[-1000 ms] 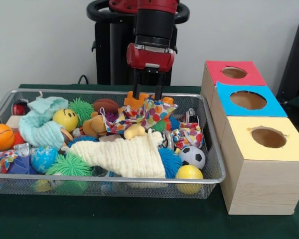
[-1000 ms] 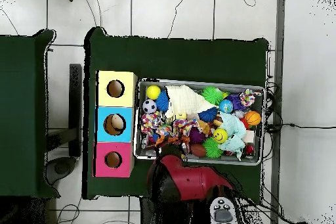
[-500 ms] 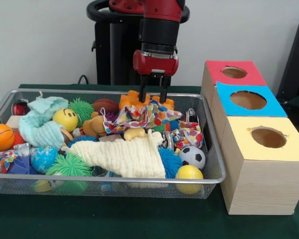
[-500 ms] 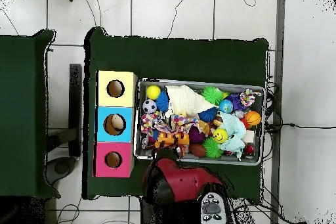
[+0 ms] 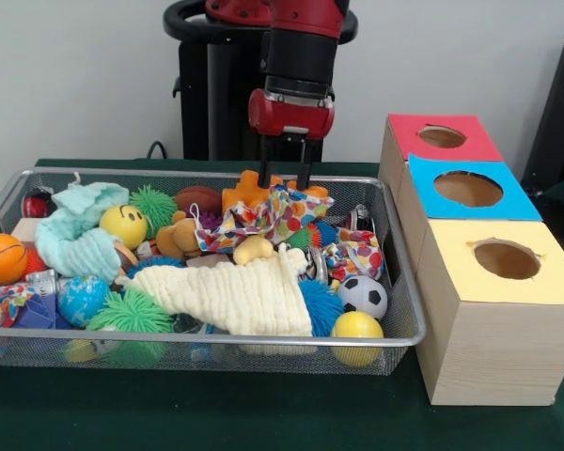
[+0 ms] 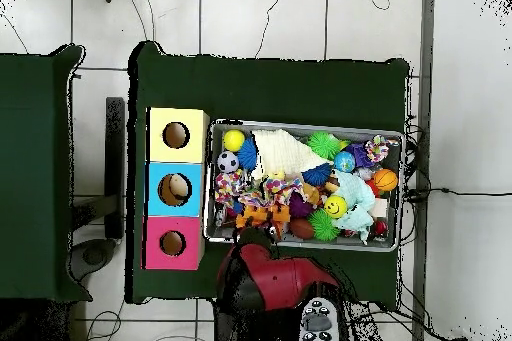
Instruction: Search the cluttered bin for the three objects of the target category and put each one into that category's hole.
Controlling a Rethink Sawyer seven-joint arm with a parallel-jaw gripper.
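Note:
My gripper [image 5: 284,180] hangs over the back right of the wire bin [image 5: 263,339]. Its fingers [image 5: 263,169] stand apart, open, with the tips down at an orange toy [image 5: 244,195] and a dotted colourful cloth [image 5: 274,214]. I cannot see anything clamped between them. Three hole boxes stand beside the bin: red [image 5: 470,141], blue [image 5: 517,199] and yellow [image 5: 555,277]. From above, the arm [image 6: 275,282] covers the gripper; the orange toy [image 6: 254,216] and cloth [image 6: 245,193] lie by the bin's edge nearest the base.
The bin is packed with a cream cloth [image 5: 240,296], a mint cloth [image 5: 75,235], a smiley ball [image 5: 124,225], a soccer ball [image 5: 363,295], a yellow ball [image 5: 357,327], a basketball [image 5: 0,258], spiky green balls [image 5: 132,312] and a teddy [image 5: 179,237].
The gripper shifted slightly right and dipped toward the orange toy and cloth, then rose a little. The orange toy and cloth shifted a bit under it.

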